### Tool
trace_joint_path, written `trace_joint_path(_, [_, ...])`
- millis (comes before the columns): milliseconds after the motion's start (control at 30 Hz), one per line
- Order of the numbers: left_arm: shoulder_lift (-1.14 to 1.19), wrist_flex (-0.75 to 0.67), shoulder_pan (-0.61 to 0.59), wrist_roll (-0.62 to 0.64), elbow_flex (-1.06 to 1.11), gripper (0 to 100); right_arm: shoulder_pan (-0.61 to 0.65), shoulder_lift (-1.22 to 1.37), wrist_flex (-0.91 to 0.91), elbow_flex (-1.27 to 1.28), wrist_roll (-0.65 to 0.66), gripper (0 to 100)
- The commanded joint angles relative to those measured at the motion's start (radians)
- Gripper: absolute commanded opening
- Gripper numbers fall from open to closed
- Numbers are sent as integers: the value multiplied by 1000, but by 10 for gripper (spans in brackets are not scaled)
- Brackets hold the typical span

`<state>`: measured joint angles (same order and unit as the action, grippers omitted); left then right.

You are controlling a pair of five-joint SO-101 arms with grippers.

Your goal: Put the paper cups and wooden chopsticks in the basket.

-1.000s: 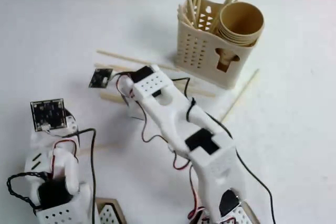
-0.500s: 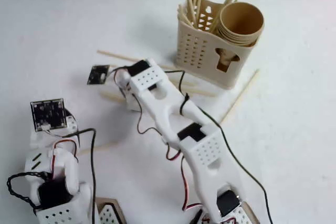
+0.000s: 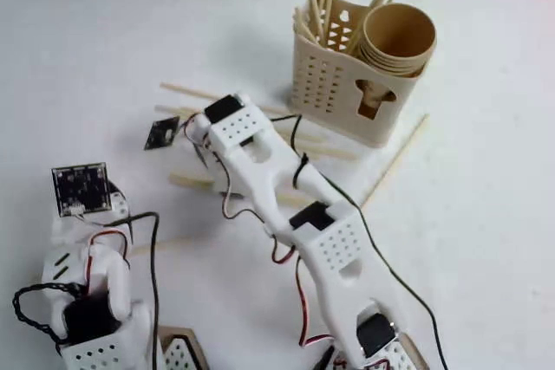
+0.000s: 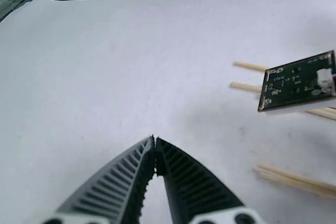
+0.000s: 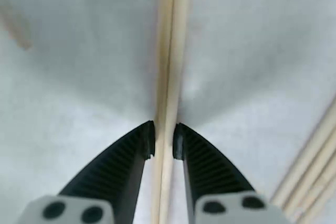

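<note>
White bench (image 3: 486, 240) carries everything we see. At left, our left pincer (image 4: 155, 148) rests closed and empty. Mid-bench, our right pincer (image 5: 163, 140) nips a chopstick pair (image 5: 169, 51) lying flat. We judge this the pickup. Next we must lift it and carry it right to the basket (image 3: 325, 84), which already holds the paper cups (image 3: 399, 36).

One basket (image 3: 325, 84) on the table (image 3: 486, 240) holds one nested stack of paper cups (image 3: 399, 36); the number in the stack cannot be told. About six wooden chopsticks (image 3: 314, 8) stand in the basket. At least six loose chopsticks (image 3: 396, 159) lie on the table. Two robot arms: left arm (image 3: 87, 283), right arm (image 3: 286, 188).
</note>
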<state>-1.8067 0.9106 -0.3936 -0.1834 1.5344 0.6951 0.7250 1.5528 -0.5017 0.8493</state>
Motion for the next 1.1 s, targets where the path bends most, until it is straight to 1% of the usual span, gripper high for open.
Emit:
trace_joint_path(0, [-12, -5, -5, 3, -6, 27, -35, -107, 42, -15, -14, 19])
trace_joint_path(200, [-12, -5, -5, 3, -5, 27, -68, -177, 81, -15, -15, 19])
trace_joint_path(333, [-12, -5, -5, 3, -5, 27, -91, -283, 113, -17, -20, 19])
trace_joint_path(600, [-12, -5, -5, 3, -5, 27, -134, -625, 108, -25, -146, 19])
trace_joint_path(700, [-12, -5, -7, 3, -5, 27, -163, -756, 51, -25, -212, 19])
trace_joint_path(833, [-12, -5, -7, 3, -5, 27, -232, -874, -81, -25, -304, 19])
trace_joint_path(967, [-12, -5, -7, 3, -3, 27, -317, -909, -225, -25, -391, 19])
trace_joint_path(1067, [-12, -5, -7, 3, -3, 27, -343, -909, -263, -18, -413, 19])
